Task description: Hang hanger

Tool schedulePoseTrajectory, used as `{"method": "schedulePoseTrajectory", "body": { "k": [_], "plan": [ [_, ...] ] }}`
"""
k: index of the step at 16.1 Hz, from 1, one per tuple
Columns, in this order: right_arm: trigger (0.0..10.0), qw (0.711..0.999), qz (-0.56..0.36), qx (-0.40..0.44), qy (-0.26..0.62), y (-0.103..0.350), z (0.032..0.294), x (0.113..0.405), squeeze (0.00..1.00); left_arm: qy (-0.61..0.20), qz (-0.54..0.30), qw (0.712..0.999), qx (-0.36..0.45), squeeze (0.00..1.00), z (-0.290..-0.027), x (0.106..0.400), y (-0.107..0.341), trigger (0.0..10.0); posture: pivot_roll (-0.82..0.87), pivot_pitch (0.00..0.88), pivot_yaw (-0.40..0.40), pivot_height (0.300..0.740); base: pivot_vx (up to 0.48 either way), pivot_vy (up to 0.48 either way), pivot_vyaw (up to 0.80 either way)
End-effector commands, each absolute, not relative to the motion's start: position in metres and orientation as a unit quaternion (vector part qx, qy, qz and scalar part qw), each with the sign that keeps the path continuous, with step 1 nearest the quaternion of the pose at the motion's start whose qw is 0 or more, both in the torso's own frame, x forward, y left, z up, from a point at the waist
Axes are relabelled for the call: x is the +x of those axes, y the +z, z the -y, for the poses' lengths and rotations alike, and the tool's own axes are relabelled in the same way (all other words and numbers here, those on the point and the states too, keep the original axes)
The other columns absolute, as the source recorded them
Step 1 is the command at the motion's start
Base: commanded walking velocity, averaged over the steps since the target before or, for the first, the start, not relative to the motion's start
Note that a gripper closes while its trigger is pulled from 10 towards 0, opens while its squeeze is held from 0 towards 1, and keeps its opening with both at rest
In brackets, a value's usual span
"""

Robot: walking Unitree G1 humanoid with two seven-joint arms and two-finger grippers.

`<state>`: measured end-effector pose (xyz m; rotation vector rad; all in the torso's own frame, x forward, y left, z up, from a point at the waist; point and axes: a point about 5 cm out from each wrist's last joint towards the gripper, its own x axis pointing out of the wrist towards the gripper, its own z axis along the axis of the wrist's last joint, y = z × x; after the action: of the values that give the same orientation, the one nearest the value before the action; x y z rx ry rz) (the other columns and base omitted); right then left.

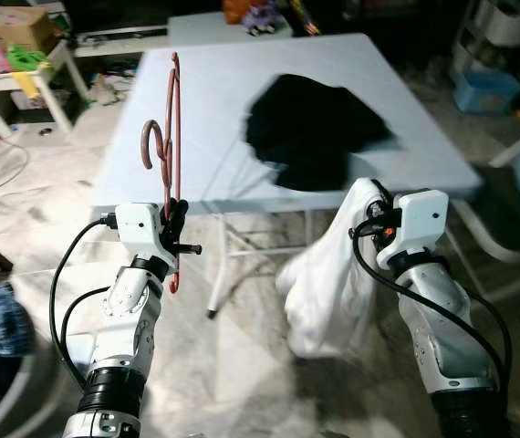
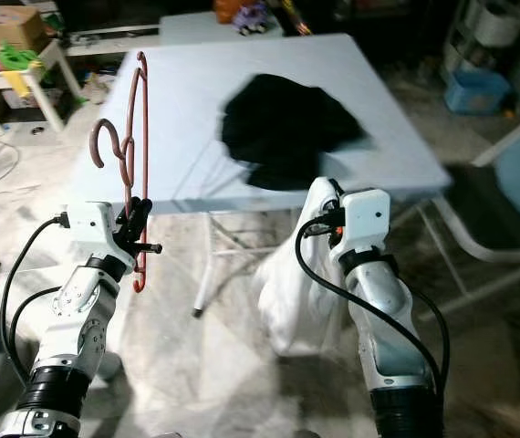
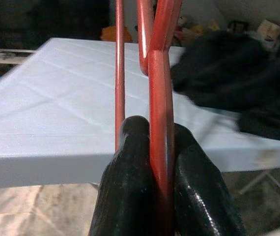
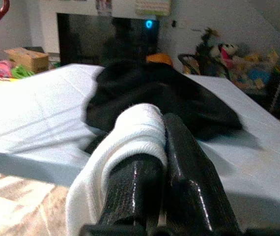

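Hanger [image 1: 171,155], a thin reddish-brown one, is standing nearly upright in my left gripper [image 1: 173,219], its long body reaching up toward twelve o'clock and its hook [image 1: 155,144] curling out toward nine o'clock from the body. I am clamping it low on the frame, so a short curved end is poking out beneath my fingers toward six o'clock. In the left wrist view my two black fingers [image 3: 130,187] are pressing from both sides on one red bar, while a second thinner bar is running just beside them; whether that one is touching a finger I cannot quite tell. The whole thing is hanging in the air in front of the near edge of the pale blue table [image 1: 196,109], not touching it.

I am gripping a white cloth [image 1: 328,274] in my right gripper [image 1: 367,205], the fabric folding over one finger [image 4: 130,196] and drooping toward six o'clock. A black garment [image 1: 310,128] is lying bunched on the tabletop, at about twelve o'clock from that gripper.
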<state>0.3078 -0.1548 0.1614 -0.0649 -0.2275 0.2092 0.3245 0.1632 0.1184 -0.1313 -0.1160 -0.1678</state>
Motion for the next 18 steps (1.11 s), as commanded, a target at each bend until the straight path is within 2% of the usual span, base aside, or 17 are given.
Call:
{"method": "schedulePoseTrajectory", "body": {
  "k": [1,6,10,12,14,15,18],
  "plan": [
    [10.0,0.983,0.139,-0.029,0.120,0.173,0.145,0.309,0.00,-0.075,0.063,0.994,-0.059,0.00,-0.170,0.325,0.121,10.0,-0.06,0.102,0.034,0.740,0.334,0.345,0.00],
    [10.0,0.980,0.155,-0.040,0.117,0.181,0.146,0.310,0.00,-0.083,0.071,0.992,-0.056,0.00,-0.166,0.326,0.124,10.0,-0.07,0.095,0.028,0.740,0.347,0.329,0.00],
    [10.0,0.980,0.165,-0.044,0.105,0.185,0.149,0.311,0.00,-0.091,0.070,0.992,-0.060,0.00,-0.162,0.326,0.122,10.0,-0.07,0.098,0.017,0.740,0.448,0.000,0.00],
    [10.0,0.982,0.165,-0.036,0.087,0.182,0.150,0.312,0.00,-0.091,0.058,0.992,-0.066,0.00,-0.163,0.322,0.112,10.0,-0.05,0.106,-0.017,0.740,0.469,0.000,0.00],
    [10.0,0.981,0.168,-0.036,0.091,0.186,0.141,0.313,0.00,-0.090,0.048,0.992,-0.070,0.00,-0.163,0.322,0.111,10.0,-0.03,0.111,-0.034,0.740,0.000,0.000,0.00],
    [10.0,0.978,0.176,-0.042,0.106,0.192,0.134,0.318,0.00,-0.097,0.055,0.993,-0.043,0.00,-0.162,0.321,0.117,10.0,0.00,0.124,-0.036,0.740,0.000,0.000,0.00],
    [10.0,0.977,0.184,-0.010,0.106,0.197,0.115,0.331,0.00,-0.098,0.071,0.992,-0.034,0.00,-0.176,0.308,0.118,10.0,0.13,0.109,-0.077,0.740,0.000,0.000,0.00]
  ]
}}
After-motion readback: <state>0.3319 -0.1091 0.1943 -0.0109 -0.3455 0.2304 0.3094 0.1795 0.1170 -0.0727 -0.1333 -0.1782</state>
